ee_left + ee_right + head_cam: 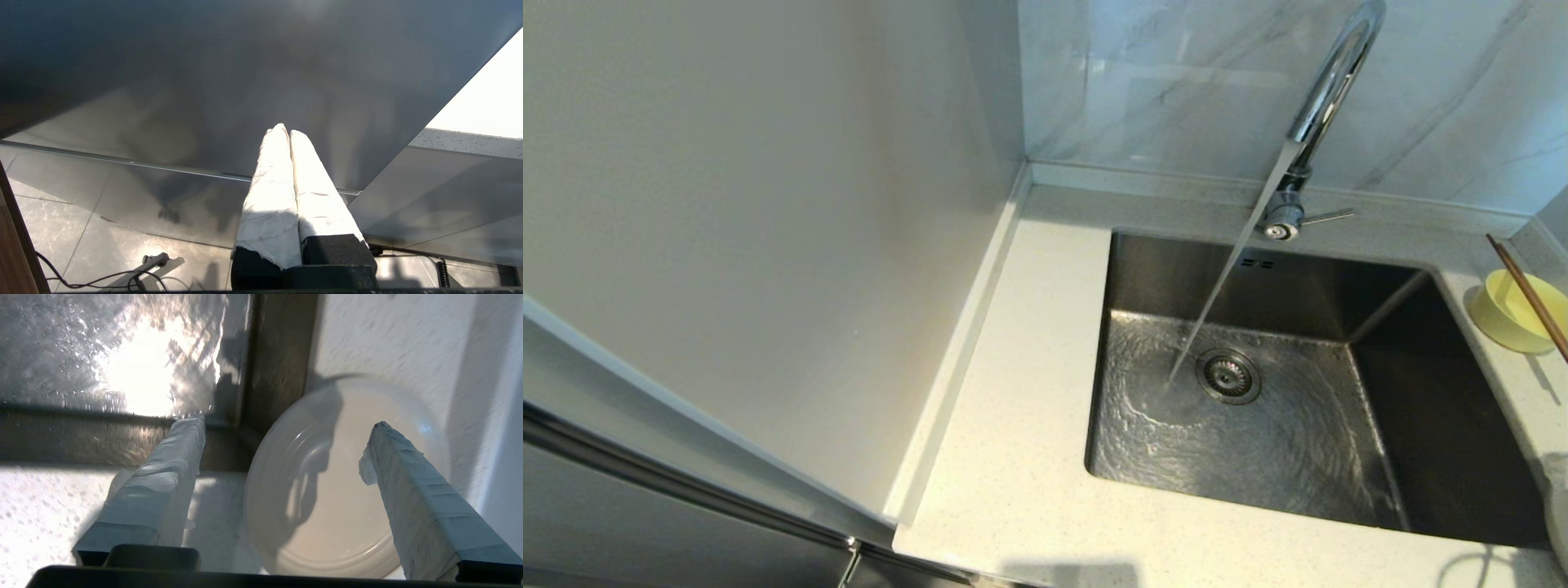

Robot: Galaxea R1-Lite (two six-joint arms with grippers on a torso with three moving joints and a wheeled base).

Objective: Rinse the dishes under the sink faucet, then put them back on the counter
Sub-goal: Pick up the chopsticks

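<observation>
Two pincers show only in their own wrist views. The right pincer [286, 424] is spread wide and pinches nothing; it hangs over the corner where the sink [1143, 269] meets the worktop [1013, 457], one finger above the basin's edge and the other above the cream-white plate [335, 522], which lies flat on the worktop just beside the sink. The left pincer [286, 132] is parked away from the sink with its fingers pressed together, facing a dark smooth panel. In the head view the faucet [1327, 90] runs, its stream striking the sink floor just beside the drain strainer [1227, 376], and water ripples over the bottom. On the right rim of the worktop sits the pale-yellow bowl [1507, 314], with the brown chopsticks [1531, 298] lying across it.
</observation>
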